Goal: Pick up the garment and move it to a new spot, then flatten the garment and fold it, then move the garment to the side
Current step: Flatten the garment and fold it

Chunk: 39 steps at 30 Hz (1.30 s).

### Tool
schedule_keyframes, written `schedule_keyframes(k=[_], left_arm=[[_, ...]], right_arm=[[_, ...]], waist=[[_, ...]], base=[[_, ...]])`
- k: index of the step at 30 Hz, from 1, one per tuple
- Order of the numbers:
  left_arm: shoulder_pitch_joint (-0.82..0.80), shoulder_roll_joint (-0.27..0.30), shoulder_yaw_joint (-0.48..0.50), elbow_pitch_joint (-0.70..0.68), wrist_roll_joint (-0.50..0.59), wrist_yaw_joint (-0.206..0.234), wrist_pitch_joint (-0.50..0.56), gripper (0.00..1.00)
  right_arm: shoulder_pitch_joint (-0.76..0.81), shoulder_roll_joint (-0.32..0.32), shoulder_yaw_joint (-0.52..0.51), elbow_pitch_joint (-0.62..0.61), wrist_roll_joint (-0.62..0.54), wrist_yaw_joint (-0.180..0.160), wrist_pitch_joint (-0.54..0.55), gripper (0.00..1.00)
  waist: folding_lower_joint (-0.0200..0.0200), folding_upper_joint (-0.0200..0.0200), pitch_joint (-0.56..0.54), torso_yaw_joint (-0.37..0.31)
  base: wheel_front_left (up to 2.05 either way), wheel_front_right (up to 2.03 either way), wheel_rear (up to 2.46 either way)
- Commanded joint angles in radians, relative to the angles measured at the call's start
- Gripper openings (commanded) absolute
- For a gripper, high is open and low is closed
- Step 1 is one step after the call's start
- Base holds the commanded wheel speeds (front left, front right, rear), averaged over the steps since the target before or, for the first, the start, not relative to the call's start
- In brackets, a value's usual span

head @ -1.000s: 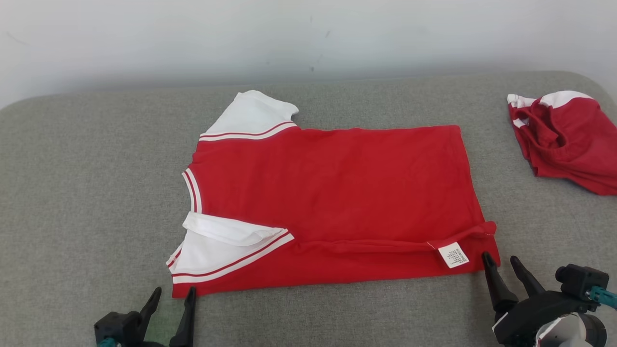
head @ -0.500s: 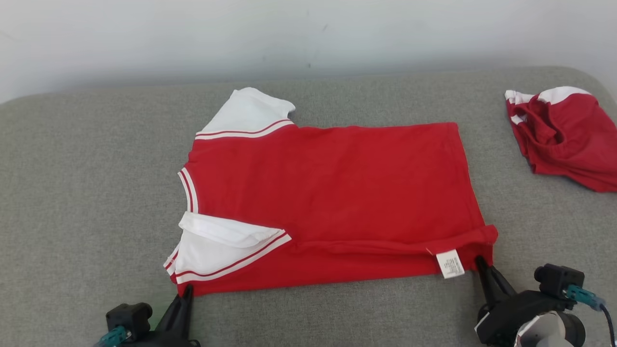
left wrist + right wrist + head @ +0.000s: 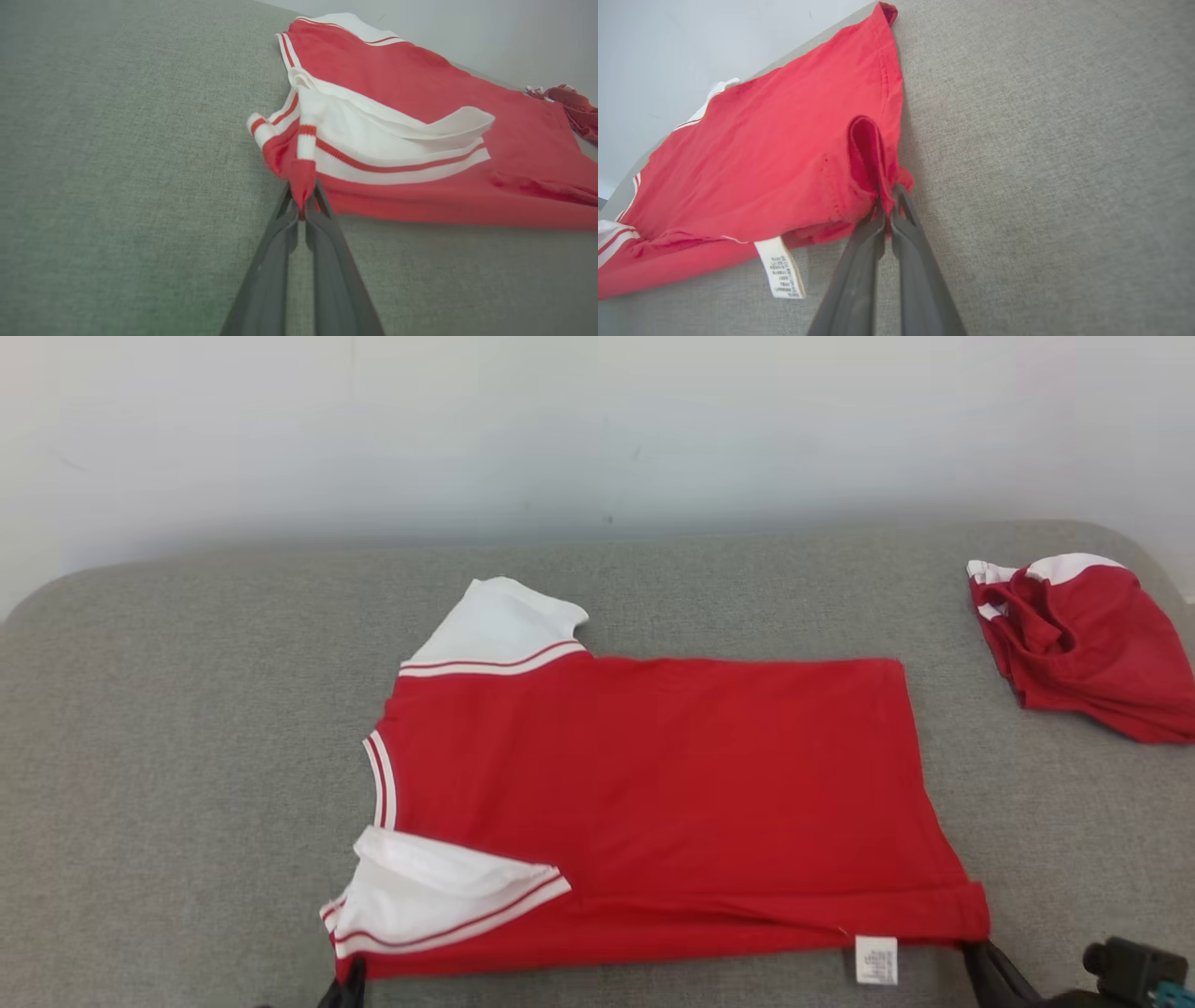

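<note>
The garment point(image 3: 653, 793) is a red T-shirt with white sleeves, spread sideways on the grey cushion, collar to the left and hem to the right. A white care label point(image 3: 876, 959) hangs at its near edge. My left gripper point(image 3: 302, 205) is shut on the near shoulder corner by the white sleeve point(image 3: 373, 140), and its dark tips point(image 3: 347, 989) peek in at the head view's bottom edge. My right gripper point(image 3: 885, 205) is shut on the near hem corner, where the red cloth point(image 3: 784, 154) bunches into a small fold. Its fingers point(image 3: 990, 966) show at the lower right.
A second red and white garment point(image 3: 1083, 644) lies crumpled at the far right of the grey cushion point(image 3: 187, 756). A pale wall rises behind the cushion. Bare cushion lies left of the shirt and along its near side.
Both grippers went from open to shut on the shirt's near corners. The head camera has tilted, so the whole scene sits lower in the picture and the grippers are nearly off the bottom.
</note>
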<state>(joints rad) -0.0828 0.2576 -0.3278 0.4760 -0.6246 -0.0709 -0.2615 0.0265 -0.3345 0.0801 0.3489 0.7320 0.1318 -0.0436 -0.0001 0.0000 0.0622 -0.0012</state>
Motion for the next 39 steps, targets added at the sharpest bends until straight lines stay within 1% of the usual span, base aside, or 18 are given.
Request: schedule_keyframes(k=[1,7,8,9,10,15,21,25,28,32,39], left_arm=[[0.033,0.008,0.005,-0.017,0.005,0.008,-0.004,0.0],[0.084,-0.001,-0.007,-0.043,0.001,0.024,0.007,0.0],[0.084,-0.003,-0.007,-0.04,0.001,0.029,0.008,0.15],[0.083,-0.003,-0.007,-0.039,0.007,0.033,0.006,0.54],[0.083,-0.004,-0.007,-0.04,0.012,0.036,0.004,1.0],[0.092,-0.015,0.004,-0.056,0.039,0.048,-0.002,1.0],[0.11,-0.033,0.057,-0.113,0.097,0.071,-0.004,1.0],[0.119,-0.046,0.085,-0.156,0.16,0.068,-0.004,1.0],[0.128,-0.055,0.101,-0.176,0.187,0.067,-0.004,1.0],[0.152,-0.077,0.153,-0.238,0.246,0.065,-0.004,1.0],[0.225,-0.116,0.264,-0.373,0.332,0.077,-0.004,1.0]], right_arm=[[0.034,0.001,-0.027,-0.027,-0.004,-0.003,0.013,0.0],[0.113,0.036,-0.107,-0.072,-0.028,-0.003,0.074,0.0],[0.116,0.043,-0.116,-0.076,-0.037,-0.003,0.076,0.6],[0.118,0.049,-0.122,-0.079,-0.045,-0.003,0.078,1.0],[0.122,0.053,-0.127,-0.083,-0.058,-0.003,0.081,1.0],[0.124,0.075,-0.142,-0.111,-0.104,-0.003,0.068,1.0],[0.086,0.088,-0.144,-0.104,-0.146,-0.003,0.069,1.0],[0.064,0.089,-0.147,-0.067,-0.163,-0.003,0.049,1.0],[0.062,0.091,-0.149,-0.06,-0.163,-0.003,0.038,1.0],[0.093,0.091,-0.152,-0.084,-0.168,-0.003,-0.01,1.0],[0.115,0.103,-0.151,-0.169,-0.209,-0.003,-0.103,1.0]], waist=[[0.0001,0.0,-0.004,0.006],[0.0001,0.0,-0.008,0.016],[0.0001,0.0,-0.01,0.016],[0.0001,0.0,-0.012,0.017],[0.0001,0.0,-0.013,0.017],[0.0001,0.0,-0.022,0.019],[0.0001,0.0,-0.034,0.016],[0.0001,0.0,-0.049,0.027],[0.0001,0.0,-0.054,0.033],[0.0001,0.0,-0.068,0.038],[0.0001,0.0,-0.088,0.008]], base=[[0.0,0.0,0.0],[0.0,0.0,0.0],[0.0,0.0,0.0],[0.0,0.0,0.0],[0.0,0.0,0.0],[0.0,0.0,0.0],[0.0,0.0,0.0],[0.0,0.0,0.0],[0.0,0.0,0.0],[0.0,0.0,0.0],[0.0,0.0,0.0]])
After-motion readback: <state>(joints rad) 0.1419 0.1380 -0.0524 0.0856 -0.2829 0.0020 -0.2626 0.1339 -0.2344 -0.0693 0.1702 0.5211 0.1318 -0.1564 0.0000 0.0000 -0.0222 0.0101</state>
